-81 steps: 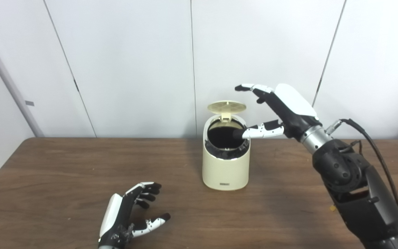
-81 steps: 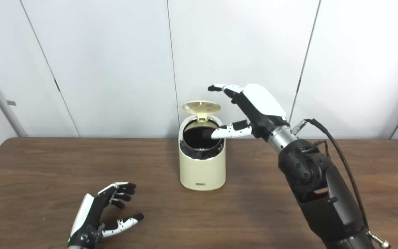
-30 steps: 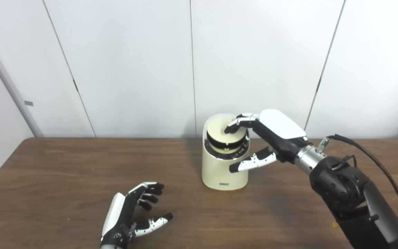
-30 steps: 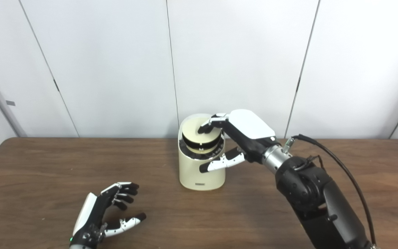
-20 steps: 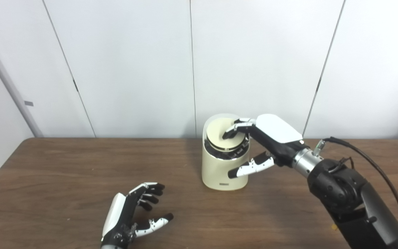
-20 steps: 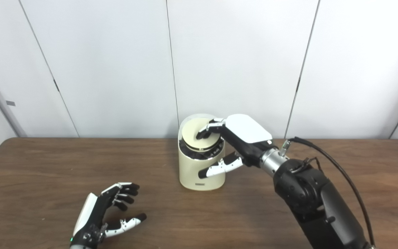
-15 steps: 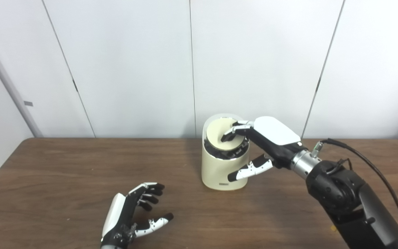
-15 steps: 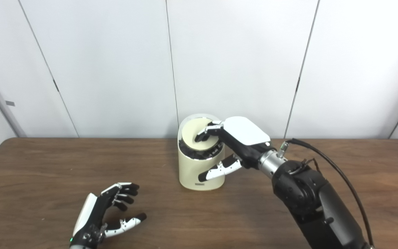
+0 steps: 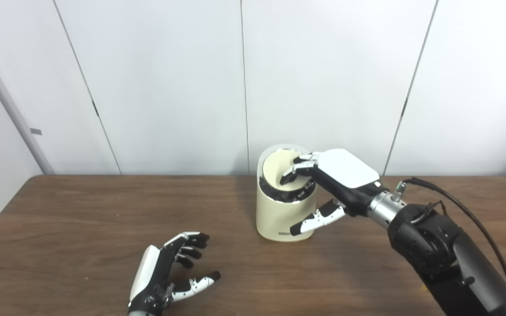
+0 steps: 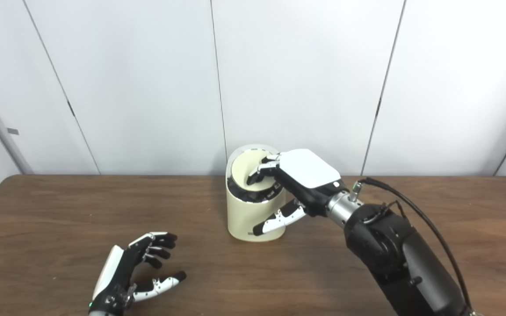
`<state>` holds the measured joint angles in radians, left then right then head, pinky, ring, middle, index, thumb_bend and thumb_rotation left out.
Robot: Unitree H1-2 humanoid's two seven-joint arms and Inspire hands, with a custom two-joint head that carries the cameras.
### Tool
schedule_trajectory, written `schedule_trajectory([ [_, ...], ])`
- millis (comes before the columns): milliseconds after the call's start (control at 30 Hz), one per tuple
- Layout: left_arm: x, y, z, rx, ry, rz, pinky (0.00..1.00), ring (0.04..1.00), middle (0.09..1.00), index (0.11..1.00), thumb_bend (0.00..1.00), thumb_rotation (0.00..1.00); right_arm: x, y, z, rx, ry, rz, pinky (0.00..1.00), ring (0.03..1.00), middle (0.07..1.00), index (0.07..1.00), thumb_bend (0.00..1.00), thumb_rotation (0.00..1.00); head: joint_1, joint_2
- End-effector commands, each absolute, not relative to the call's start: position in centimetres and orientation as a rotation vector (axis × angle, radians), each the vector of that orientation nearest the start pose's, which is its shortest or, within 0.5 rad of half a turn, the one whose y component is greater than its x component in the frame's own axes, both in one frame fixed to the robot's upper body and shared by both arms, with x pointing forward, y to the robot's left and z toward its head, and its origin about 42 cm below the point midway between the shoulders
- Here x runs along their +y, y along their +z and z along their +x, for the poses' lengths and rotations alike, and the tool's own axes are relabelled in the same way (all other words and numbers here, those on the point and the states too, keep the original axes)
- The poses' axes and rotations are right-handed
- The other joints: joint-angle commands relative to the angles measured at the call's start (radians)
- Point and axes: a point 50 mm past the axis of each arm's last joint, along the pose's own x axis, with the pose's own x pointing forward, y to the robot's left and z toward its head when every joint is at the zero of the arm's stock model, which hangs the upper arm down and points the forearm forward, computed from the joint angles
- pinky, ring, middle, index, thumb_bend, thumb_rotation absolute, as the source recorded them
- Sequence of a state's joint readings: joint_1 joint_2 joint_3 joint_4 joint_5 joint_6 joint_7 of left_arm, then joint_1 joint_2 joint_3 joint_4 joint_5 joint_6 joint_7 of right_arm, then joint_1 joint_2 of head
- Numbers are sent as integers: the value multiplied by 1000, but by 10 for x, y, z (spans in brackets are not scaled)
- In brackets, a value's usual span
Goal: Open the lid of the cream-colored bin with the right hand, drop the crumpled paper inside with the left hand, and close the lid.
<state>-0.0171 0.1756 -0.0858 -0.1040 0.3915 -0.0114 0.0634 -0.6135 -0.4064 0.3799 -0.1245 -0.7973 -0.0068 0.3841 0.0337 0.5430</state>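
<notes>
Right hand (image 9: 338,175) holds nothing, fingertips (image 9: 289,174) pressing lid (image 9: 277,172) onto cream bin (image 9: 279,215); left hand (image 9: 165,276) slack, empty. Risk: off-center push tips bin.

The table (image 9: 59,228) is dark wood-grain with a dull sheen. The bin (image 9: 275,217) looks like smooth cream plastic — slightly glossy — with a matt lid (image 9: 277,171). The right hand (image 9: 345,175) wears glossy white shell over black.
</notes>
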Motion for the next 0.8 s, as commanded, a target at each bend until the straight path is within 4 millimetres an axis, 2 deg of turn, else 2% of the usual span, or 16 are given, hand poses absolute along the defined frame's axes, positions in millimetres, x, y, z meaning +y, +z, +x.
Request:
schedule_trajectory([
  [0,240,130,283,-139,-44,565,517,623,680,695,666,20,-175,305,405,-605,479,-1488,890,866,685,682,712,508,2,4],
  [267,240,132,283,-144,-43,579,506,617,679,693,663,11,-173,297,403,-596,491,-1554,952,860,669,660,743,495,2,7],
  [500,240,133,284,-152,-46,589,506,616,677,688,655,25,-174,302,402,-598,479,-1533,939,866,682,677,736,514,1,5],
  [600,240,133,285,-155,-47,586,506,614,675,686,655,32,-176,308,402,-585,450,-1436,932,867,689,686,717,538,1,3],
  [667,240,133,285,-152,-49,577,512,620,678,688,656,26,-179,313,402,-563,416,-1338,940,878,719,717,706,509,1,2],
  [767,241,133,286,-150,-48,574,510,617,677,689,663,14,-185,319,402,-559,360,-1217,889,868,763,772,694,505,0,-1],
])
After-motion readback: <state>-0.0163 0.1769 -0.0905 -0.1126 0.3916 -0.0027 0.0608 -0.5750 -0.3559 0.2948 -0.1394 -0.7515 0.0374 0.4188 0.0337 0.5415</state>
